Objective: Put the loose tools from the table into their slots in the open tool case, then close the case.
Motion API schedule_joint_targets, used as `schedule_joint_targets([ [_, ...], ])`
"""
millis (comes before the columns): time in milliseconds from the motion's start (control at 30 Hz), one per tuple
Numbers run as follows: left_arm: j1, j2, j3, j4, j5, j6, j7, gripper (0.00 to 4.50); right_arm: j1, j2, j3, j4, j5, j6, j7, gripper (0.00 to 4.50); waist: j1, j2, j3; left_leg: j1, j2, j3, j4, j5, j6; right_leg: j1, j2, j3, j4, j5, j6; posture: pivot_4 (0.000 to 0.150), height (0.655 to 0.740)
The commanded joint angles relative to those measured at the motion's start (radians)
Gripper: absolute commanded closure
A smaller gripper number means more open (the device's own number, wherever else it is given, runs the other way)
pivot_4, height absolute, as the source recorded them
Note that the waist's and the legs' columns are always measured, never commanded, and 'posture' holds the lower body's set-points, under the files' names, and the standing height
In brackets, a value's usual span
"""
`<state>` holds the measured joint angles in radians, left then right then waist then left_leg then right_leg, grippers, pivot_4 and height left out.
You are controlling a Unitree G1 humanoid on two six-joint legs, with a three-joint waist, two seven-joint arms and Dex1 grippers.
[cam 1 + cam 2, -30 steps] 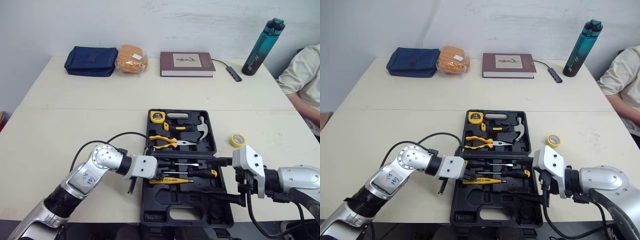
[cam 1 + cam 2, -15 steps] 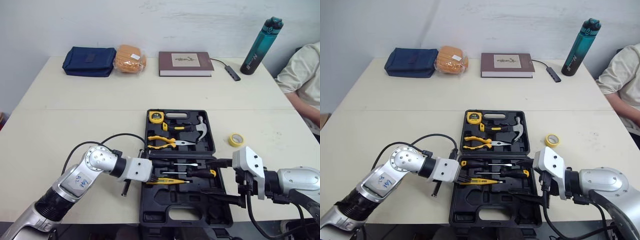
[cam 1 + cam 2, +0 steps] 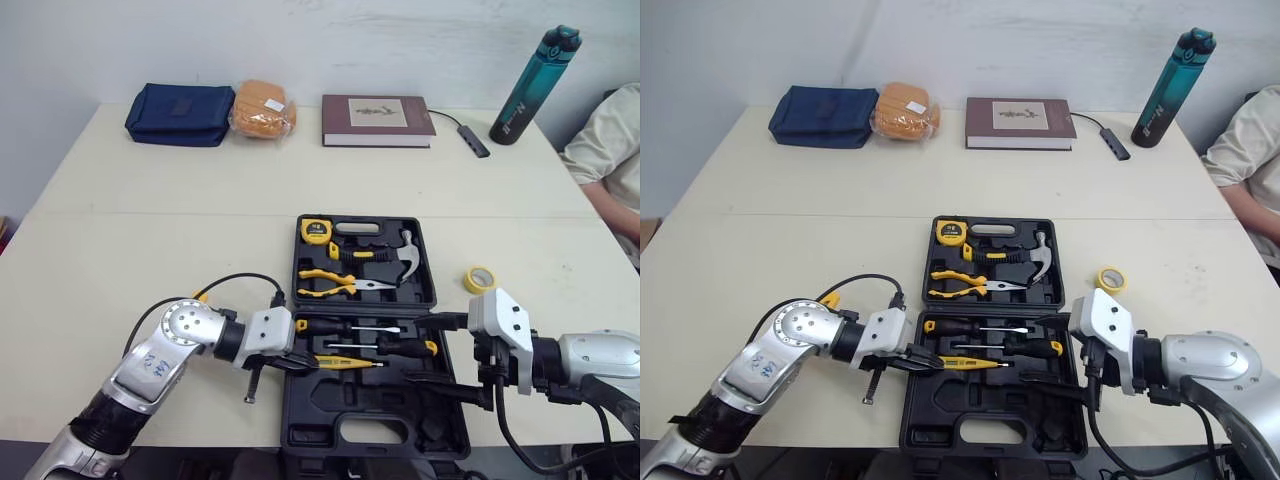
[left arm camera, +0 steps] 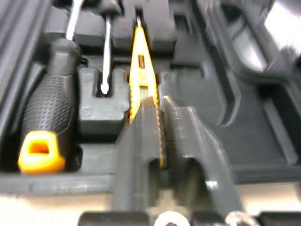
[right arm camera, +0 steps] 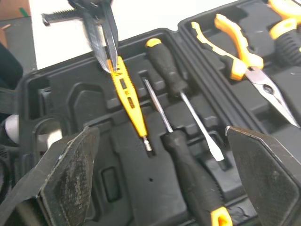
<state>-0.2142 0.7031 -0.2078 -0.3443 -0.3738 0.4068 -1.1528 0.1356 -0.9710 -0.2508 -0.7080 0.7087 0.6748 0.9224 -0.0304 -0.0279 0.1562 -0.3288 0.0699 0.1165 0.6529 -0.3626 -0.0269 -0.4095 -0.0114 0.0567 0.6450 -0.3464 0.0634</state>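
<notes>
On the cream bench (image 3: pixel 150 230), by a white wall, a navy pouch (image 3: pixel 180 101), book (image 3: pixel 376 107) and teal bottle (image 3: pixel 535 72) line the far edge. The open tool case (image 3: pixel 940 415) sits near-middle with pliers (image 3: pixel 335 285) and a hammer (image 3: pixel 405 252) in its far half and a slim yellow tester (image 3: pixel 345 362) in its near half. The left pincer (image 3: pixel 303 362) is closed at the tester's handle end. The right pincer (image 3: pixel 412 350) gapes wide over the case's right side. A tape roll (image 3: pixel 479 279) lies loose just right of the case.

The left gripper (image 4: pixel 160 107) is closed at the near end of the yellow tester screwdriver (image 4: pixel 139 70), which lies in the tool case (image 4: pixel 263 117), pointing away from the fingers. Just beside it lies a black-handled screwdriver (image 4: pixel 47 113).
</notes>
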Motion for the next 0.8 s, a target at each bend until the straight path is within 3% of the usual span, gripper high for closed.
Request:
schedule_joint_targets([
  [33,0.039,0.025,0.121,-0.07,-0.121,0.06,0.009,2.85,0.021,-0.009,-0.086,0.011,0.009,-0.013,0.018,0.0,0.0,0.001,0.001,-0.002,0.0,0.0,0.001,0.0,0.0,-0.002,0.0,0.0,0.0,0.0,0.0,0.15,0.74],
  [167,0.115,0.061,0.278,-0.075,-0.187,0.118,0.064,1.19,0.064,-0.006,-0.199,0.057,0.006,-0.007,0.029,0.0,0.0,0.0,0.004,-0.006,0.0,-0.001,0.003,0.0,0.0,-0.004,0.0,-0.001,0.0,0.0,0.001,0.15,0.74],
  [200,0.13,0.067,0.308,-0.074,-0.194,0.127,0.077,0.96,0.078,-0.004,-0.224,0.069,0.003,-0.009,0.034,0.0,0.0,0.001,0.005,-0.006,0.0,-0.001,0.004,0.0,0.0,-0.004,0.0,-0.001,0.0,0.001,0.001,0.15,0.74],
  [233,0.151,0.074,0.362,-0.068,-0.206,0.145,0.101,0.4,0.098,0.002,-0.265,0.09,-0.004,-0.009,0.035,0.0,0.0,0.001,0.005,-0.006,0.0,-0.001,0.005,0.0,0.0,-0.004,0.0,0.0,0.001,0.001,0.001,0.15,0.74],
  [267,0.164,0.078,0.397,-0.064,-0.215,0.158,0.119,0.16,0.112,0.006,-0.292,0.105,-0.009,-0.011,0.036,0.0,0.0,0.0,0.005,-0.006,0.0,-0.001,0.005,0.0,0.001,-0.003,0.0,0.0,0.001,0.001,0.002,0.15,0.74],
  [567,0.338,0.134,0.775,0.152,-0.178,0.135,0.205,0.07,0.224,0.023,-0.496,0.327,-0.104,-0.079,0.076,0.0,-0.004,0.0,0.007,-0.005,-0.001,0.0,0.005,-0.001,0.002,-0.003,0.0,0.0,0.001,0.001,0.002,0.15,0.74],
  [800,0.422,0.165,0.951,0.334,-0.166,0.077,0.189,0.07,0.247,0.03,-0.578,0.472,-0.155,-0.119,0.085,0.0,-0.004,0.0,0.008,-0.005,-0.001,0.001,0.005,-0.003,0.005,-0.003,-0.001,0.0,0.0,0.001,0.001,0.15,0.74],
])
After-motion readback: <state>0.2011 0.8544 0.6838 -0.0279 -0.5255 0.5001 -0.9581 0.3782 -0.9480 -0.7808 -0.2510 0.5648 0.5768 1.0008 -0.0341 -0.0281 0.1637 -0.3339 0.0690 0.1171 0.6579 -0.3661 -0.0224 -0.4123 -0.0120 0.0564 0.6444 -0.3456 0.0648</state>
